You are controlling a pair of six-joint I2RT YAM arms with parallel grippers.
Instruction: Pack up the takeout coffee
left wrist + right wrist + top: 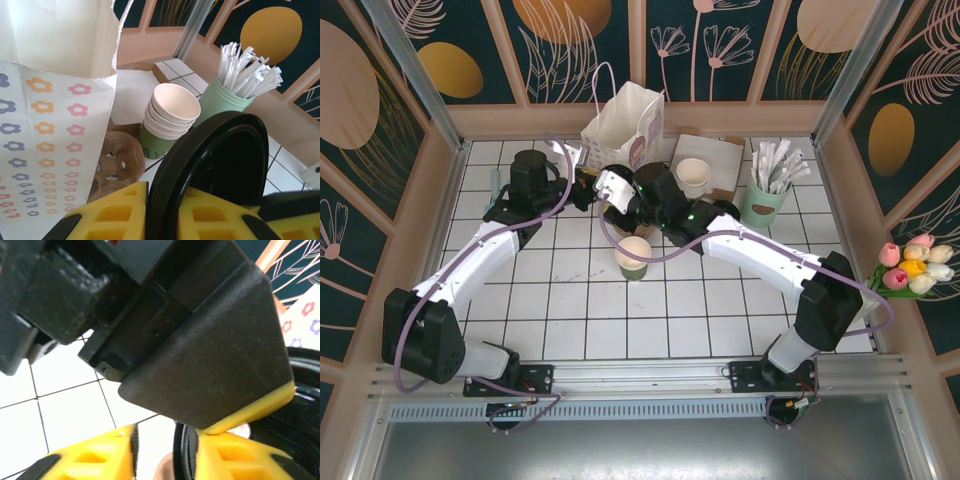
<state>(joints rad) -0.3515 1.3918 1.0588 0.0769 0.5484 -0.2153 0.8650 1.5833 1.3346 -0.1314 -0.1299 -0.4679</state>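
Starting at the left, we see the left gripper (162, 207) clamped on the black lid (220, 160): its yellow pads (117, 212) press the rim from either side, and the lid stands on edge between them. Just to the right, the right gripper (165, 452) meets it nose to nose at the same lid. Its fingers (95, 457) stand partly apart. White tile shows between one pad and the rim, while the other pad lies against the rim or just beside it, and we cannot tell which. Behind both grippers stands the white paper bag (625, 125), upright with its mouth open. The takeout coffee cup (633, 257) stands upright on the tiled table (720, 320), on the near side of the grippers and apart from both, its cream inside showing. Farther right are the stack of green cups (693, 177) and the green holder (763, 205) of wrapped sticks
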